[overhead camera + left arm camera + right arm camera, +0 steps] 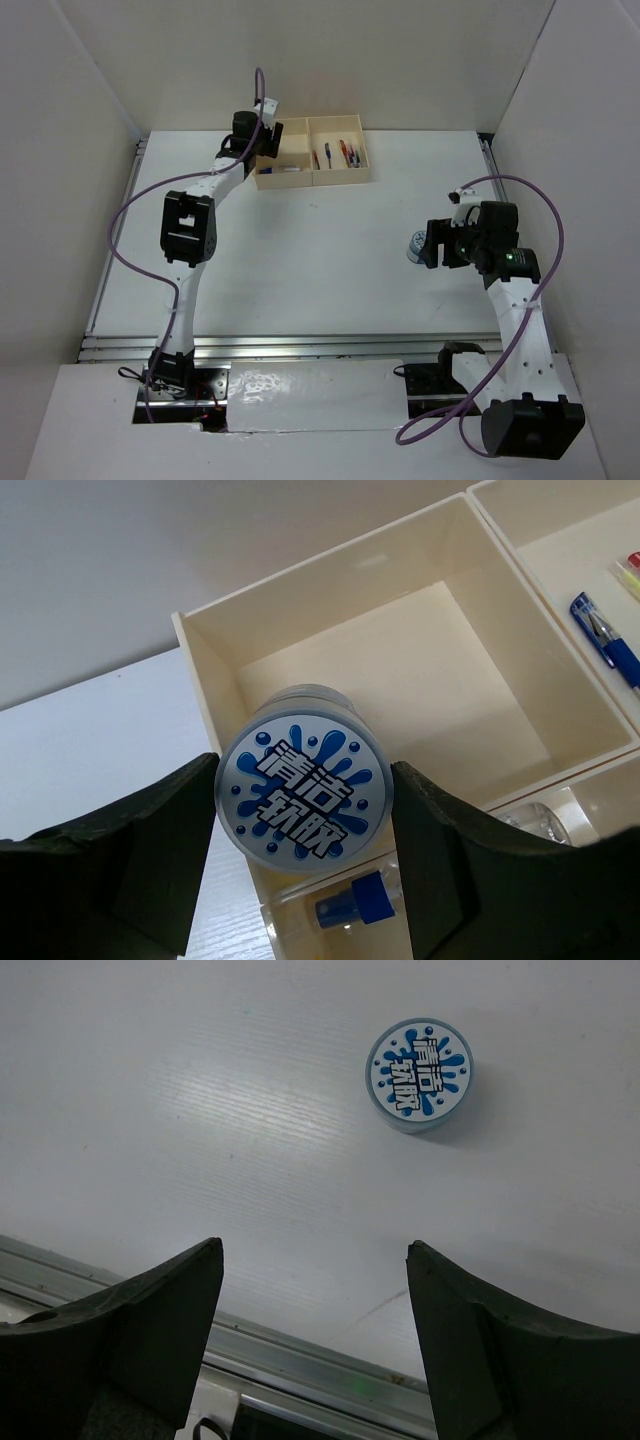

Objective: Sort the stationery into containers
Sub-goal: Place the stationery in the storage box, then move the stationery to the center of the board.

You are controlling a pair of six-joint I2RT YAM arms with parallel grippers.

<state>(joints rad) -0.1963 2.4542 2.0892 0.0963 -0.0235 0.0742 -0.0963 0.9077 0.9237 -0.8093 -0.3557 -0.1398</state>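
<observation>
the white bench [320,270] fills the top view, with pale walls on three sides. the left arm [190,225] reaches from its base at 7 o'clock up toward 11 o'clock; the right arm [515,300] bends from 5 o'clock up to about 3 o'clock.

the cream-yellow box [340,183] sits at the far edge of the bench, near 12 o'clock. the left wrist view shows a square compartment [560,730], a narrow one along its 6 o'clock side, and a further section at 2 o'clock.

the left tool [268,128] hangs over the box's 9 o'clock end. seen from its wrist, the left tool [300,780] is clamped on the first cylinder [305,800], both dark fingers [160,840] pressed against its sides, its blue-and-white splash label facing the camera. the cylinder is held above the square compartment.

the right tool [432,246] is over bare bench at 3 o'clock. from its wrist the right tool [315,1248] stands wide apart, with nothing between the fingers.

the second cylinder [420,1075] stands label up on the bench at 1 o'clock from that tool, apart from it; from above, this second cylinder [416,243] lies just beside the tool's 9 o'clock side.

the pens [345,153], red and blue, lie in the box's 3 o'clock section; one blue pen [605,640] shows clearly from the wrist.

the clear tube [355,900] with a blue end lies in the narrow compartment.
</observation>
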